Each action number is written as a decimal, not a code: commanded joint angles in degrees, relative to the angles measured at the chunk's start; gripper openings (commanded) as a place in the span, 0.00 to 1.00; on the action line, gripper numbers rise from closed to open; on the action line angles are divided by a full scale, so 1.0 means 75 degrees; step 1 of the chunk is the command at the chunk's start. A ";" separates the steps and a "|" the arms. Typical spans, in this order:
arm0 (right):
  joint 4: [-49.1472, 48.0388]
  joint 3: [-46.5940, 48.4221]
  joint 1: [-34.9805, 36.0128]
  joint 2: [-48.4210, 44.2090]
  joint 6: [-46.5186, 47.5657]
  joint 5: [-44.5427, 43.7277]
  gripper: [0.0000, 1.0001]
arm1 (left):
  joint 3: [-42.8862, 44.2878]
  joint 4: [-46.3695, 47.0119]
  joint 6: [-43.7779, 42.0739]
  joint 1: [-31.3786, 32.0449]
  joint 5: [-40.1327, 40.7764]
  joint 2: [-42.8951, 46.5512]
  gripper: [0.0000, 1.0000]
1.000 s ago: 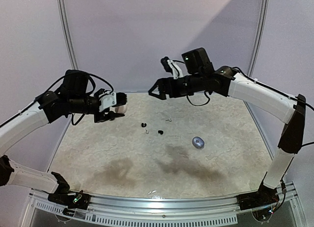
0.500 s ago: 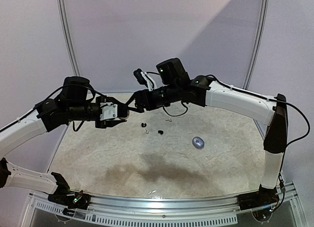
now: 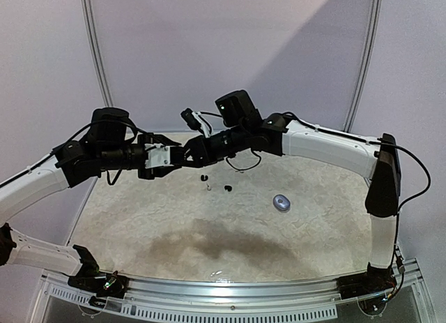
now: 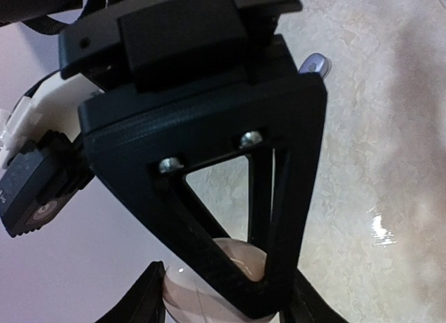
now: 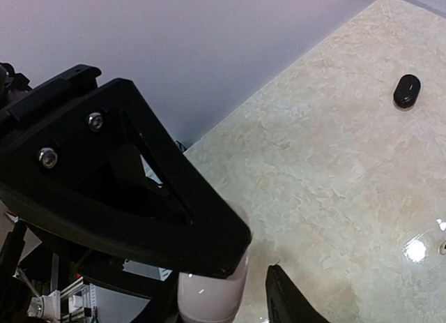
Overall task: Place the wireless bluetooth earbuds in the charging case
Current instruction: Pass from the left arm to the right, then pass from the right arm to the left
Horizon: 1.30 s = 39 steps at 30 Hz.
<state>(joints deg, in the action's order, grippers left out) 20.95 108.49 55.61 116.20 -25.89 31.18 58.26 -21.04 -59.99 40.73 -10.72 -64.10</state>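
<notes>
A pale pink charging case is held above the table's back left with my left gripper shut on it. My right gripper has met it there, fingers either side of the same case. A gap still shows between the case and its right finger, so it stands open. In the top view the left gripper and right gripper are tip to tip. Two black earbuds and a tiny whitish one lie on the table below. One black earbud shows in the right wrist view.
A second, blue-grey case lies on the marbled table right of centre, also seen past the fingers. Purple walls close the back and sides. A metal rail runs along the near edge.
My right arm has swung left from mid-table to the left gripper, and its jaws have narrowed around the pink case. The left gripper kept its hold and shifted slightly right.
</notes>
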 commanded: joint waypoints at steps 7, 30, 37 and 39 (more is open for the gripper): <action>-0.0248 0.0116 0.0036 0.0131 -0.0029 0.0190 0.31 | -0.0154 0.0241 -0.0210 0.0147 -0.0096 0.0051 0.15; -0.2225 -0.2368 0.0015 -0.2848 0.3065 0.0167 0.00 | 0.0012 0.1610 0.8147 -0.1636 -0.5527 0.0659 0.94; -0.2520 -0.2196 0.0167 -0.2905 0.3369 0.0067 0.00 | 0.0024 0.3208 0.9654 -0.1123 -0.5107 0.0530 0.73; -0.2521 -0.2110 0.0190 -0.2857 0.3370 0.0083 0.00 | 0.0078 0.3235 0.9654 -0.1057 -0.5137 0.0480 0.67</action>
<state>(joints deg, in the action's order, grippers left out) 3.31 91.77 56.47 93.49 -2.57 31.66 58.48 -2.11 5.32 31.03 -46.92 -59.86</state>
